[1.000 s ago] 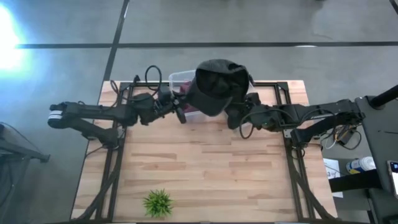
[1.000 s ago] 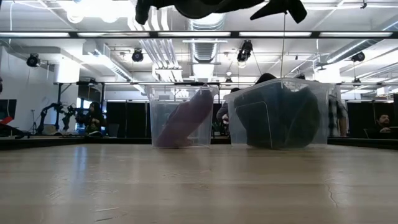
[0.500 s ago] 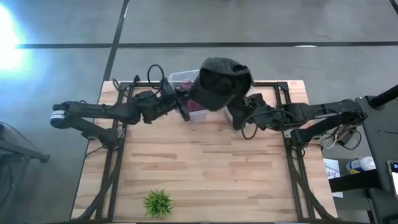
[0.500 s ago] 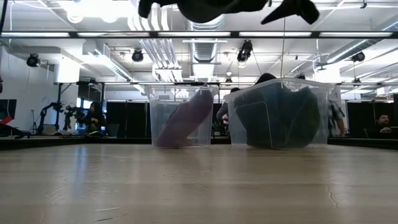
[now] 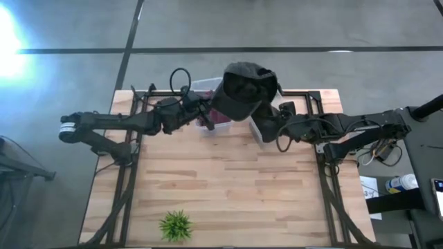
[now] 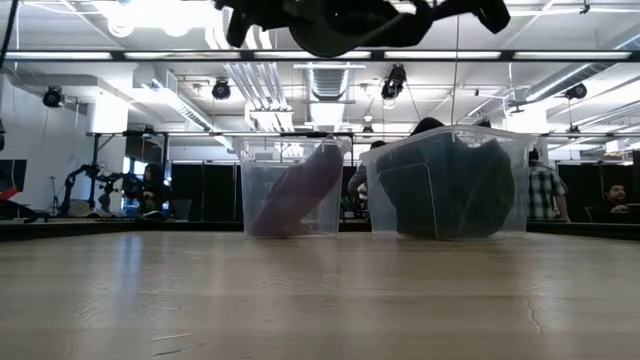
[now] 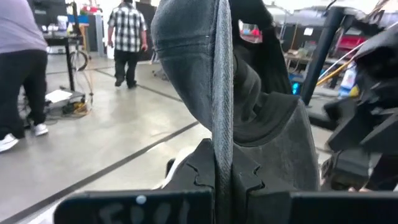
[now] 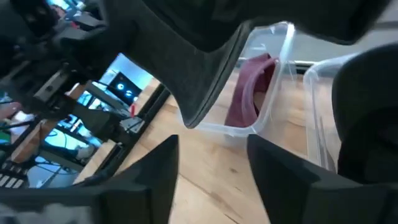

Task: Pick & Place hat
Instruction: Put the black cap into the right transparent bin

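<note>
A dark grey hat [image 5: 242, 93] hangs in the air over the table's far edge, above two clear bins; it also fills the top of the low view [image 6: 335, 20]. My left gripper [image 5: 208, 117] reaches in from the left and is shut on the hat. My right gripper [image 5: 265, 128] is open just to the hat's right and lower. In the right wrist view the hat's brim [image 8: 205, 74] passes above the spread fingers [image 8: 155, 180], and nothing lies between them. My left gripper pinches a fold of the hat's grey cloth [image 7: 222, 143] between its two fingers, coming roughly level from the table's left. The hat is lifted clear and spreads out beyond the fingertips, over the bins.
The left bin [image 6: 292, 190] holds a maroon hat [image 8: 249, 93] leaning against its wall. The right bin [image 6: 450, 185] holds dark hats. Both bins stand at the far edge. A small green plant [image 5: 175, 225] sits near the table's near-left edge. People move in the room behind.
My left gripper has moved toward the far edge and a little to the right, carrying the hat with it. The hat now sits farther over the bins, and its rounded crown hangs lower in the low view.
</note>
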`<state>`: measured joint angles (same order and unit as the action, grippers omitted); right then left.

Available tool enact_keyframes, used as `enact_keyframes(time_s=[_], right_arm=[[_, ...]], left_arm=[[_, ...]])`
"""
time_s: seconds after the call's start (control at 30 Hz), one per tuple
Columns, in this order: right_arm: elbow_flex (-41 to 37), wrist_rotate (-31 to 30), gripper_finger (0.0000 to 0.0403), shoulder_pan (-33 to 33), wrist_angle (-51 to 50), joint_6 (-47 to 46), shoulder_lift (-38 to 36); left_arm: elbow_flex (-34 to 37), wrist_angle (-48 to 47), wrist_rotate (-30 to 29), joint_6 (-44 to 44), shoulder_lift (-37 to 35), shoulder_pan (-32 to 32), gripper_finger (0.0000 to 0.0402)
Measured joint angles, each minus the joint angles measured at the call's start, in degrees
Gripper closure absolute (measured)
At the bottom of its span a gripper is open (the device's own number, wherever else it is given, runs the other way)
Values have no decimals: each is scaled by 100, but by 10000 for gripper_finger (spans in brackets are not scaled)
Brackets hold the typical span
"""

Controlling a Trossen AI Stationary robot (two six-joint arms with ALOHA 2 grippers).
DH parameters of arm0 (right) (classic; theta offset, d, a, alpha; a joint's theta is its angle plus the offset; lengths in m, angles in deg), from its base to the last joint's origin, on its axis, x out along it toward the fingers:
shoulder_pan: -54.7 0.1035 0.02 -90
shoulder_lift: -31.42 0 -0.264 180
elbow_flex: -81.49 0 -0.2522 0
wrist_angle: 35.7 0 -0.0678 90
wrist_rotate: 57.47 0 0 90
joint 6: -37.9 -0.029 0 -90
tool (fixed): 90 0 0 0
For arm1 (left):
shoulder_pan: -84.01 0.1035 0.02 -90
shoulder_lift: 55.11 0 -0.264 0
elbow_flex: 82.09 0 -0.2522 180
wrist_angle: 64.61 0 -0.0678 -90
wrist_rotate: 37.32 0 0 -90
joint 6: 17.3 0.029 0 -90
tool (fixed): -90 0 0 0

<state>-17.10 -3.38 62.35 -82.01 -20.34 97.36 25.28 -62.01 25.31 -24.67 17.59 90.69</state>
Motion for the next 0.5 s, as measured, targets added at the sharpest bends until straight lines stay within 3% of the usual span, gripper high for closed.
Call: enact_keyframes(time_s=[0.27,0.5], right_arm=[[-30,-6,124,-16,58,-141,89],[-30,-7,110,-19,197,-111,83]], left_arm=[[-111,247,276,-143,272,-4,395],[-109,436,471,-394,457,-17,395]])
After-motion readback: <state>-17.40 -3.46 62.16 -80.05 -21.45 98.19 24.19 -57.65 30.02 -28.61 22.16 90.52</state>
